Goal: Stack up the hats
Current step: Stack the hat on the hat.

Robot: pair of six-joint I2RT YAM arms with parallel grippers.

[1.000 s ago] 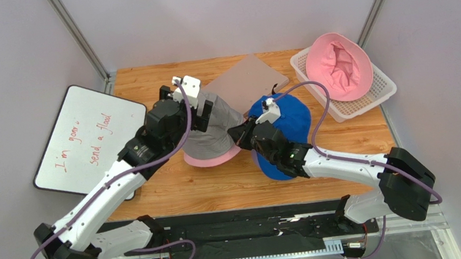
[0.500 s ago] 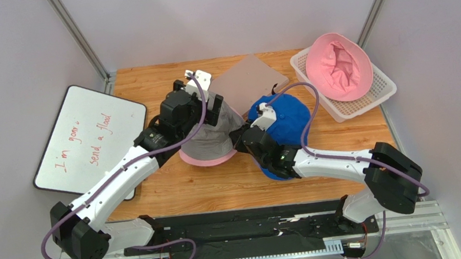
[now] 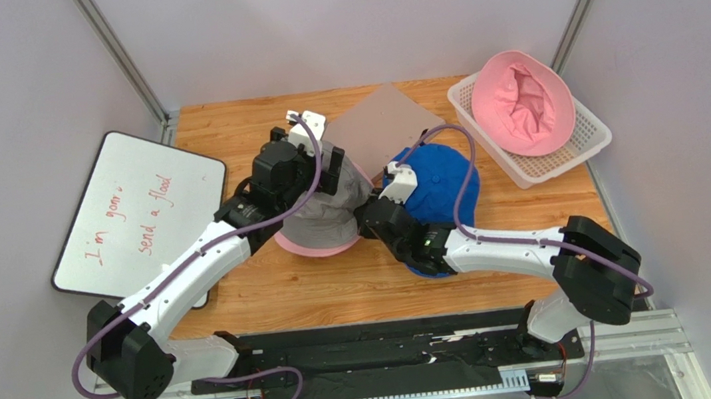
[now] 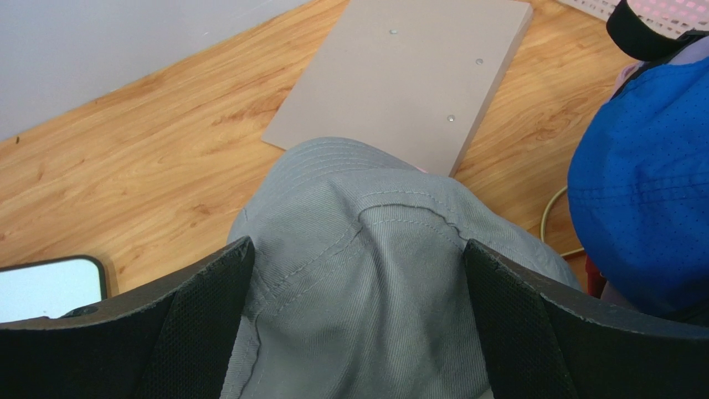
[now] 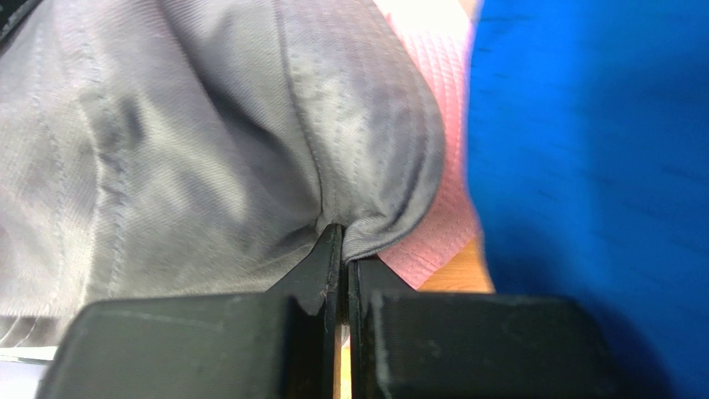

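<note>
A grey bucket hat [image 3: 324,215] sits crown up on a pink hat whose brim [image 3: 307,250] shows beneath it. My left gripper [image 3: 330,169] is open, and its fingers [image 4: 195,328] stand either side of the grey hat's crown [image 4: 366,274]. From the right, my right gripper [image 3: 368,222] is shut on the edge of the grey hat's brim [image 5: 366,166], with the pink brim [image 5: 437,237] just beyond it. A blue cap [image 3: 441,185] lies right beside my right arm. Another pink bucket hat [image 3: 522,100] rests upside down in the white basket [image 3: 592,137].
A flat brown board [image 3: 382,116] lies behind the hats. A whiteboard with red writing [image 3: 136,224] hangs over the table's left edge. The grey walls stand close on both sides.
The grey hat still rests on the pink hat. My left gripper shifted right and my right gripper moved down.
</note>
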